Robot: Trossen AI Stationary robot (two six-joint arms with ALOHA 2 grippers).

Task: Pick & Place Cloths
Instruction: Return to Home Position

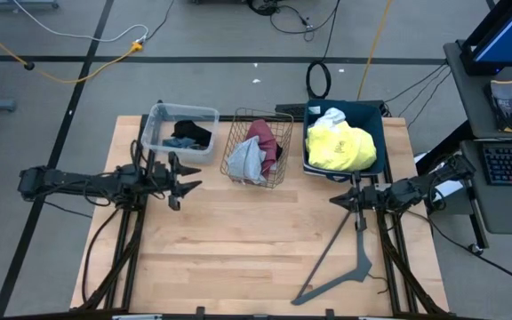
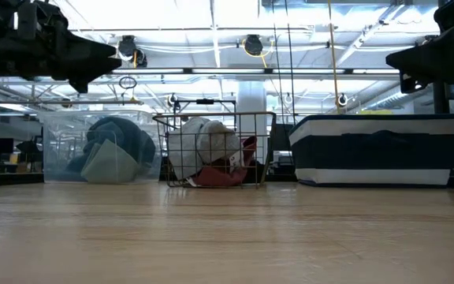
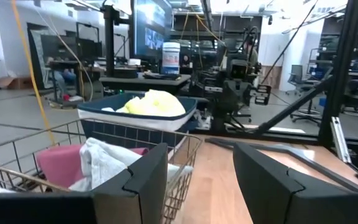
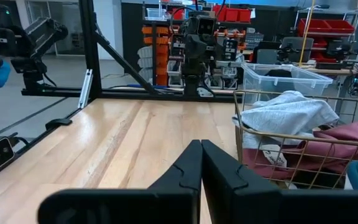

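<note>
table (image 1: 238, 258) w/ three containers in a row along the far edge. far left: clear plastic bin (image 1: 154, 120) holding the black cloth (image 1: 196, 132) w/ the teal cloth (image 1: 180, 142) just beside it; in the low view a paler piece also shows low against the bin's near wall, colour hard to tell. middle: wire basket (image 1: 236, 133) w/ a grey cloth (image 1: 245, 162) on its left side and the maroon cloth (image 1: 265, 138) touching it on the right. far right: blue bin (image 1: 383, 142), yellow cloth (image 1: 340, 147) heaped inside, filling most of it, white cloth (image 1: 330, 116) touching it at the far edge. no cloth lies on the bare wood.

left gripper (image 1: 189, 180) hangs over the left part of the table, just near of the clear bin, pointing right; its fingers (image 3: 148, 180) stand apart w/ a clear gap and nothing btwn them. right gripper (image 1: 336, 200) hangs over the right part, just near of the blue bin, pointing left; its fingers (image 4: 188, 165) are pressed together, tips meeting, holding nothing. in the low view both sit well above the tabletop.

grey hanger (image 1: 360, 271) lies flat on the near right of the table, one end close under the right gripper, apart from all containers.
</note>
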